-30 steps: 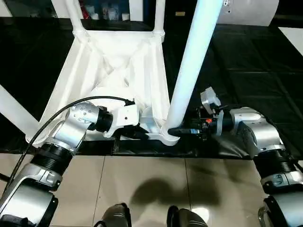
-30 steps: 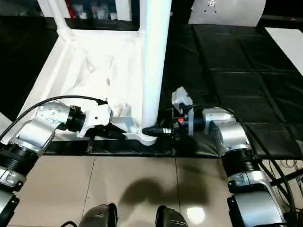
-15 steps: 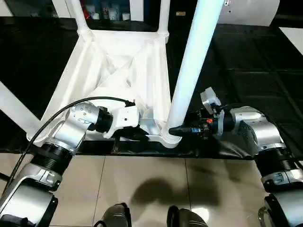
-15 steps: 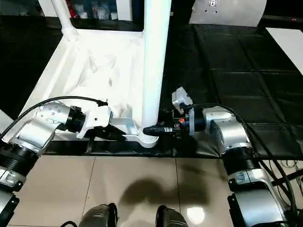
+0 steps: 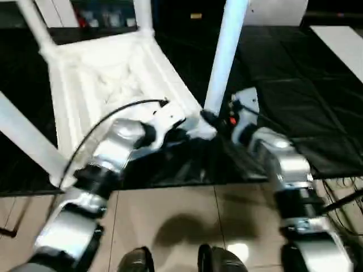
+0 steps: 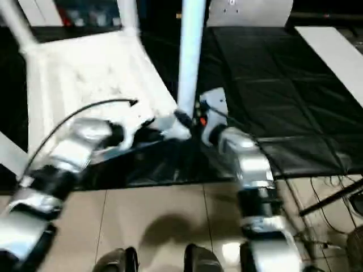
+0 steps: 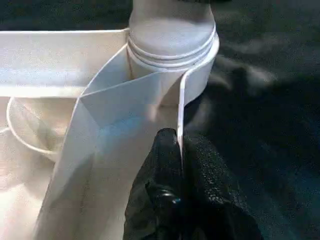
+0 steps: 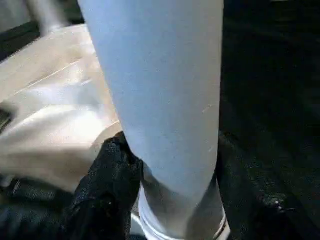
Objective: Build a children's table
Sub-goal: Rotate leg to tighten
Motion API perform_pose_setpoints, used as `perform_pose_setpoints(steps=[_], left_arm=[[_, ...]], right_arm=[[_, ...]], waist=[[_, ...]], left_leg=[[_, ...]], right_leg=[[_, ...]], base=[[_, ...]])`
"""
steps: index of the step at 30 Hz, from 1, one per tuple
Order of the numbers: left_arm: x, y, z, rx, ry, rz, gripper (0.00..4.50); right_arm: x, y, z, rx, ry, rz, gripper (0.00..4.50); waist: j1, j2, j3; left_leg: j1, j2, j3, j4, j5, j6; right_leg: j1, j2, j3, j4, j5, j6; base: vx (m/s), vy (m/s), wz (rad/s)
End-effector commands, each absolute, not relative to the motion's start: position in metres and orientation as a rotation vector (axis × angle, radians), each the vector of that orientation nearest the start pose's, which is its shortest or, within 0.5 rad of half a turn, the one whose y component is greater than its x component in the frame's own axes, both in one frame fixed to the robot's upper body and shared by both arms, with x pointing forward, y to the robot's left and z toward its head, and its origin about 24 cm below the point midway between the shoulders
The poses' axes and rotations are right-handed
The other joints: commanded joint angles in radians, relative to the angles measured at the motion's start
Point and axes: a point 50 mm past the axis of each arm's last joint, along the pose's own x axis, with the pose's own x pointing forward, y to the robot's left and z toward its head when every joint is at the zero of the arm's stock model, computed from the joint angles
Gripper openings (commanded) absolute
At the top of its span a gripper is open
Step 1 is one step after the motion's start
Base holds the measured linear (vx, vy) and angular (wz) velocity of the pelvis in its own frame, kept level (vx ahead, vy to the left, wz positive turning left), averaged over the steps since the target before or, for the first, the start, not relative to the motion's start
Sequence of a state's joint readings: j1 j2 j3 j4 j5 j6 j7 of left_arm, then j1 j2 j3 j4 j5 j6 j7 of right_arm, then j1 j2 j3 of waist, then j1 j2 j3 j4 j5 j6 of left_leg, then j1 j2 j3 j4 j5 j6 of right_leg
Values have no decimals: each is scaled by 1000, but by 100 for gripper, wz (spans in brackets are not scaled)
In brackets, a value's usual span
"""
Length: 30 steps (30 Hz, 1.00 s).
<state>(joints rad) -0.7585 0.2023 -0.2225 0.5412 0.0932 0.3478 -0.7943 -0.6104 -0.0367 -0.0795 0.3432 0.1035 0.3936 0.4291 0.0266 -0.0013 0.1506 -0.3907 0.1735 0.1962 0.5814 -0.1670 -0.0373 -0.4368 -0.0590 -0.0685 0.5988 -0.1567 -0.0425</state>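
Left wrist view shows the left gripper [image 7: 181,155] with its jaws pressed together on a thin upright rib of the tabletop [image 5: 85,85], right beside the round corner socket [image 7: 172,50]; right wrist view shows the right gripper [image 8: 175,175] with its jaws spread around the base of the near leg [image 8: 160,85], one black finger [image 8: 107,185] on each side, touching it; whether they squeeze hard I cannot tell. The table lies upside down on the black mat [image 5: 295,85], at the mat's near edge, ribbed underside up.

Risks, as I judge them: the near leg may not be fully home in its socket, so a sideways pull could tilt it and jam it or work it loose; the thin rib could slip out of the left pinch, letting the top slide on the mat.

Count: one tabletop; four legs standing in it, the near one [image 5: 224,54], one at the left [image 5: 25,136], two at the far edge [image 5: 31,22] [image 5: 143,17]; two grippers.
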Motion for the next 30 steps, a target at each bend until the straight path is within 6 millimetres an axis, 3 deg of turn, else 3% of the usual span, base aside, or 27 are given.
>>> perform_pose_setpoints(steps=[1,3,5,8,11,15,20,23,26,30], left_arm=[[360,58,122,364,200,-939,0],[360,54,124,353,195,-933,0],[359,58,123,373,193,-943,0],[358,64,123,396,185,-954,0],[357,77,120,459,175,-1003,0],[352,88,118,512,168,-1081,0],[347,98,116,537,169,-1147,0],[335,112,110,571,191,-1296,0],[329,117,107,592,200,-1368,0],[324,125,105,611,218,-1433,0]], right_arm=[[343,-58,97,151,215,645,196],[343,-54,99,141,187,639,196],[342,-61,106,188,123,662,251],[339,-66,107,190,121,706,268],[337,-83,107,139,117,765,309],[338,-98,110,109,112,828,327],[338,-114,110,17,108,907,377],[336,-133,110,-89,112,1017,387],[332,-137,109,-145,122,1100,387],[325,-141,111,-130,156,1274,387]], waist=[[4,-1,-77],[5,3,-80],[6,1,-84],[7,2,-85],[9,1,-82],[9,3,-79],[12,-2,-81],[14,-1,-84],[24,3,-86],[40,4,-84]], left_leg=[[16,47,-29,-62,-126,74],[17,49,-28,-63,-86,98],[15,49,-28,-61,-61,123],[14,51,-27,-58,-27,165],[16,52,-26,-58,-48,174],[19,55,-27,-61,-84,149],[18,56,-26,-59,-76,142],[18,57,-24,-57,-66,152],[20,62,-21,-55,-60,159],[25,68,-21,-56,-99,154]], right_leg=[[67,-87,58,-78,-231,-200],[70,-85,58,-71,-133,-222],[76,-86,58,-61,-55,-240],[78,-86,58,-52,30,-266],[78,-87,57,-57,-1,-265],[75,-89,57,-64,-78,-257],[77,-90,59,-58,-66,-258],[76,-90,59,-55,-47,-266],[73,-88,57,-50,-29,-275],[69,-90,57,-54,-86,-277]], base=[[0,0,0],[0,0,0],[0,0,0],[0,0,0],[0,0,0],[0,0,0],[0,0,0],[0,0,0],[0,0,0],[0,0,0]])
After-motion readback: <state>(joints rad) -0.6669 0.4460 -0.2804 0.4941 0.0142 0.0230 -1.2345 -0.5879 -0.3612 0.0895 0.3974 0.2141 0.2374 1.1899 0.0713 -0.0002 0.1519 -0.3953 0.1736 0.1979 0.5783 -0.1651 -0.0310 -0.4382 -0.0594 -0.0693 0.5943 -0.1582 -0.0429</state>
